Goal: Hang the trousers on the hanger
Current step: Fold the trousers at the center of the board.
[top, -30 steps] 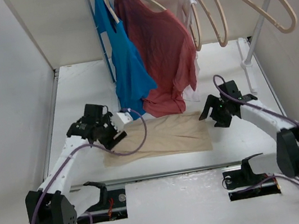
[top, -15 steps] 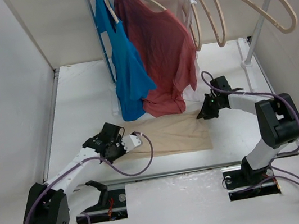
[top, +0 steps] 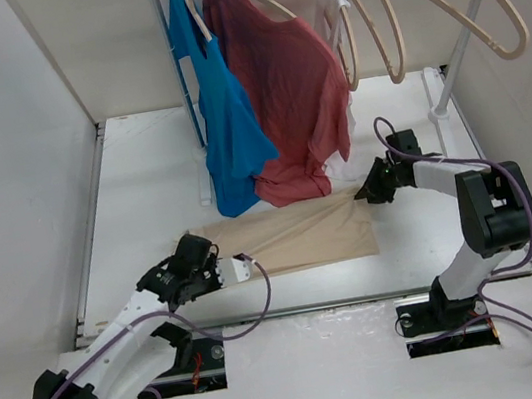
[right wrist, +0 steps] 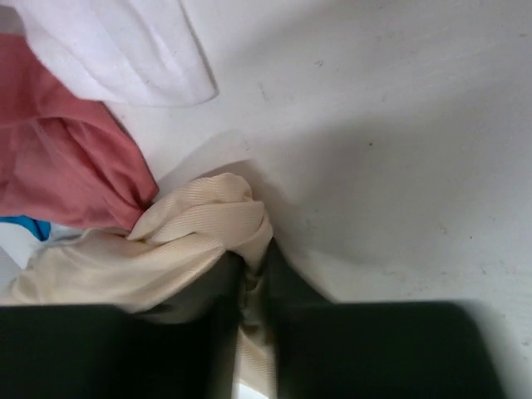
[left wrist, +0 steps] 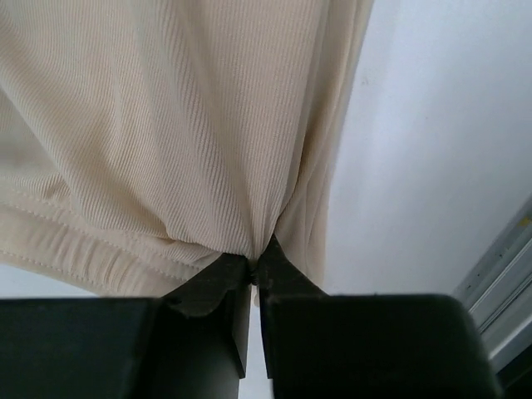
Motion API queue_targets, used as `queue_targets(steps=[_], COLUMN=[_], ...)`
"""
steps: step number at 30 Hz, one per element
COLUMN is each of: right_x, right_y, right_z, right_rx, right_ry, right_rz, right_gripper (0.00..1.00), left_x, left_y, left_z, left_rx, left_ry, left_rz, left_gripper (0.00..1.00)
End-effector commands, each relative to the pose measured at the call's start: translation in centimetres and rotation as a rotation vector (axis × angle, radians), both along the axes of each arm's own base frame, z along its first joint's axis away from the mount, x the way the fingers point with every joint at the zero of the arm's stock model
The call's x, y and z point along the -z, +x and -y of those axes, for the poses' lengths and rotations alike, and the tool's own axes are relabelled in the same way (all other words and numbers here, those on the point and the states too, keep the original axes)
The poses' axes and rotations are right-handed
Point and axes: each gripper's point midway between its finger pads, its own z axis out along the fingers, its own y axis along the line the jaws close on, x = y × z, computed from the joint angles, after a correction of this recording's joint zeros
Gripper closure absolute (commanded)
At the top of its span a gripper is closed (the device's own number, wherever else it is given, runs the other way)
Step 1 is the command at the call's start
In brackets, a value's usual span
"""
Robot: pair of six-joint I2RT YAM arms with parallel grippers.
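Left hand (left wrist: 253, 264) pinches the trousers (top: 302, 236) at their near edge; right hand (right wrist: 249, 268) clamps their far corner (cloth bunched there), rest flat on the surface (top: 141, 179).

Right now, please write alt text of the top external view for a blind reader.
Two arms pinch beige trousers on a white table, the left end effector at the near left edge, the right end effector at the far right corner. Behind hang a blue shirt, a red T-shirt and tan hangers.
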Motion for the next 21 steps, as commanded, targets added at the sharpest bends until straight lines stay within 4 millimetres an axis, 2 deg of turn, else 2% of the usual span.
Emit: queue_targets(steps=[1, 2, 5, 7, 11, 12, 13, 14, 15, 16, 18, 19, 21], right_x=[-0.7, -0.6, -0.3, -0.6, -2.5, -1.9, -2.8, -2.7, -1.8, -2.4, -2.1, -1.1, -1.4], right_y=[2.4, 2.4, 1.7, 1.1, -0.1, -1.6, -2.5, -3.4, -5.1, -5.8, -7.4, -9.1, -10.3], right_z=[-0.1, -0.1, 0.3, 0.9, 2.4, 2.7, 2.7, 3.0, 3.1, 3.1, 2.6, 2.6, 2.0], right_rx=[0.015, 0.007, -0.012, -0.033, -0.033, -0.031, -0.030, -0.026, -0.028, -0.003, 0.005, 0.007, 0.025], right_ry=[0.010, 0.005, -0.023, -0.068, -0.155, -0.165, -0.164, -0.174, -0.176, -0.163, -0.127, -0.115, -0.082], right_rz=[0.074, 0.077, 0.069, 0.062, 0.070, 0.040, 0.047, 0.039, 0.008, 0.021, 0.009, -0.031, -0.025], right_gripper=[0.71, 0.60, 0.21, 0.15, 0.09, 0.06, 0.06, 0.06, 0.06, 0.06, 0.06, 0.06, 0.06], left_x=[0.9, 0.8, 1.2, 1.5, -0.3, -1.3, -2.1, -3.0, -3.8, -4.5, -5.1, -5.6, -5.9], left_y=[-1.5, -1.1, -1.0, -1.2, -0.8, -0.7, -0.6, -0.6, -0.6, -0.2, 0.4, 0.9, 1.7], left_z=[-0.6, -0.3, -0.3, -0.5, 0.3, 0.7, 1.0, 1.6, 2.0, 2.0, 1.7, 1.8, 1.9], left_rx=[0.050, 0.037, -0.020, -0.034, -0.065, -0.079, -0.084, -0.080, -0.082, -0.100, -0.143, -0.146, -0.195], left_ry=[0.045, 0.035, 0.035, 0.050, -0.008, -0.036, -0.063, -0.108, -0.134, -0.156, -0.175, -0.186, -0.203], left_rz=[-0.056, -0.052, -0.084, -0.100, -0.084, -0.078, -0.068, -0.050, -0.041, -0.020, 0.020, 0.049, 0.059], left_gripper=[0.95, 0.81, 0.62, 0.50, 0.41, 0.41, 0.39, 0.39, 0.35, 0.35, 0.31, 0.30, 0.30])
